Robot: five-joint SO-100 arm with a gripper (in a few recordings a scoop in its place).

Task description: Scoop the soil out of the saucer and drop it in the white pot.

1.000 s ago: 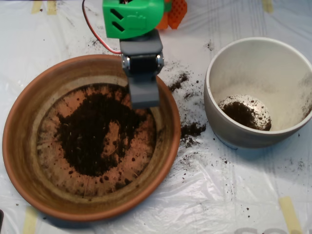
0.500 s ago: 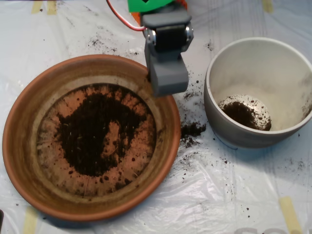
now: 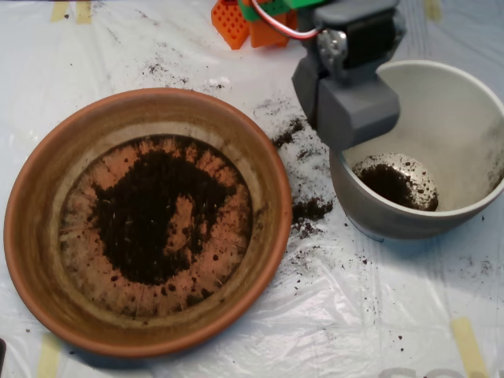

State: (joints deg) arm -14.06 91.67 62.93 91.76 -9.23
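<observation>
My scoop (image 3: 354, 114) sits over the upper-left rim of the white pot (image 3: 472, 206), its grey shell overlapping that rim; the two halves appear pressed together with no gap showing, so I read the scoop as closed, contents not visible. The white pot holds a small dark patch of soil (image 3: 391, 183) on its bottom; this patch lies below and to the right of my scoop. The saucer (image 3: 31, 236) lies to the left of the white pot, apart from it; a broad, thin layer of soil covers the centre of its flat bottom. Spilled soil crumbs (image 3: 311, 209) lie on the plastic sheet (image 3: 331, 315) between the saucer and the white pot; orange blocks (image 3: 236, 20) sit above and to the left of the white pot.
</observation>
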